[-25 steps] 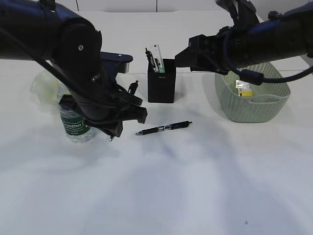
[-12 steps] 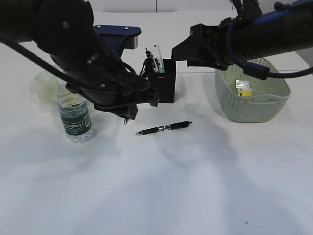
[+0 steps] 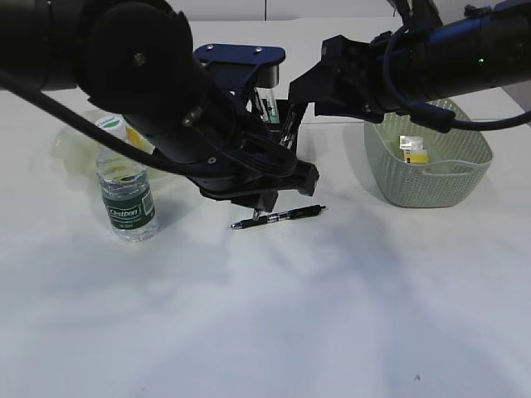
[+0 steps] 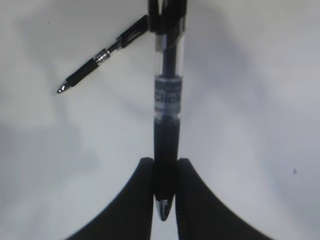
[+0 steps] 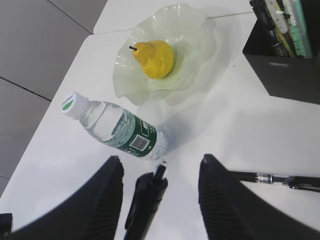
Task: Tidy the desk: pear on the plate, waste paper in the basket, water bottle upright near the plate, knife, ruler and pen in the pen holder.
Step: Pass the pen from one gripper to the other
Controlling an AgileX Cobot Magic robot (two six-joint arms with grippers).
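— Two pens? Where does each sit?
— One pen (image 4: 167,100) is pinched in the left claw (image 4: 165,169), fingers narrow on its grip, tip towards the camera. The second pen (image 3: 286,215) lies flat on the surface (image 3: 332,315), just beside that claw.
— How much open room is there?
— The whole near half of the white surface is bare. The crowding is along the back: water bottle (image 3: 126,195) upright at the left, just in front of the plate (image 3: 70,149); basket (image 3: 427,178) at the right with the waste paper (image 3: 412,151) inside.
— And the right claw?
— The right claw (image 5: 161,158) stands wide, closed on nothing. A dark stick-shaped thing shows between its fingers; it is the pen held in the left claw.
— What does its camera add?
— The pear (image 5: 154,59) lies in the middle of the plate's wavy rim, which the left arm hides from the front. It also shows the pen holder (image 5: 287,65) from above, with the ruler (image 5: 278,17) among the things standing in it, and the surface's left edge, with grey floor tiles beyond.
— The left wrist view?
— Only there is the grip plain — from the front the arm's bulk covers it and most of the holder.
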